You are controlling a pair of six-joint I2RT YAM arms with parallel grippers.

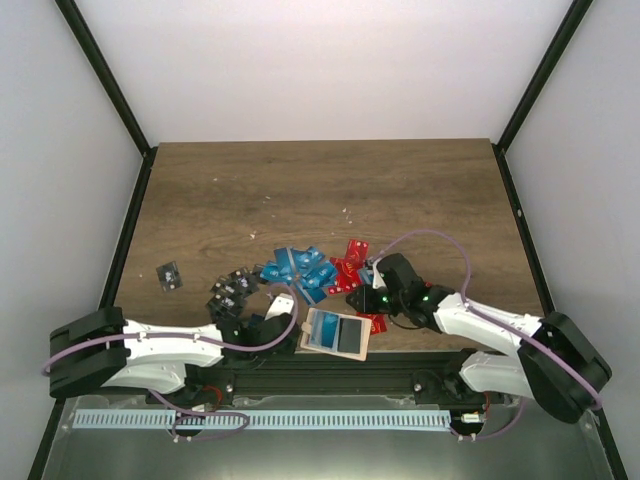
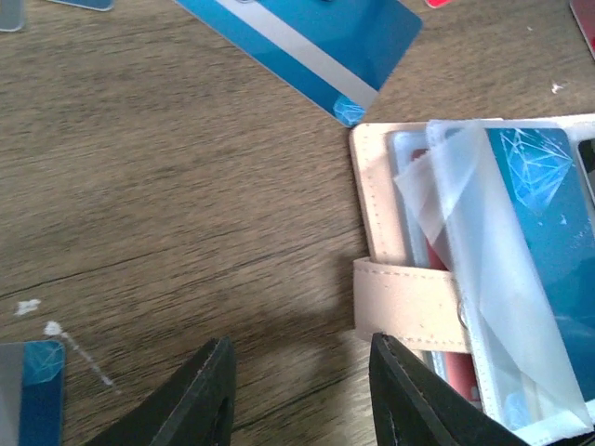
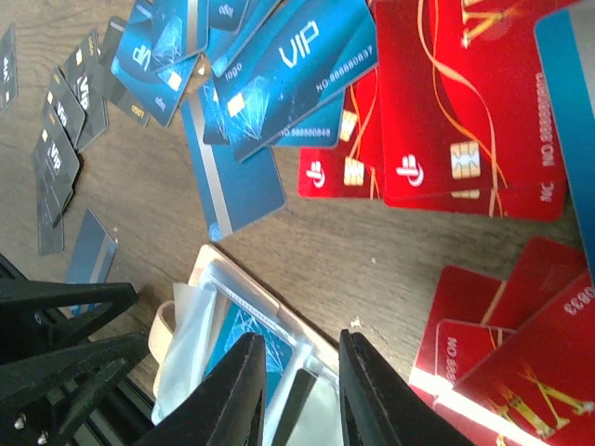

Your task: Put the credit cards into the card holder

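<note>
The holder lies unfolded at the middle of the near edge, a blue card under its loose sleeve. Unpinned, it could be shoved off that edge, or the sleeve buckled by an entering card. The cards are heaped just behind it. The left gripper is held low beside the strap, jaws apart and empty. The right gripper is tilted above the holder, jaws narrowly parted, nothing held.

Brown wooden table with thin red, blue and black cards spread about, plus an open pale beige card holder.
</note>
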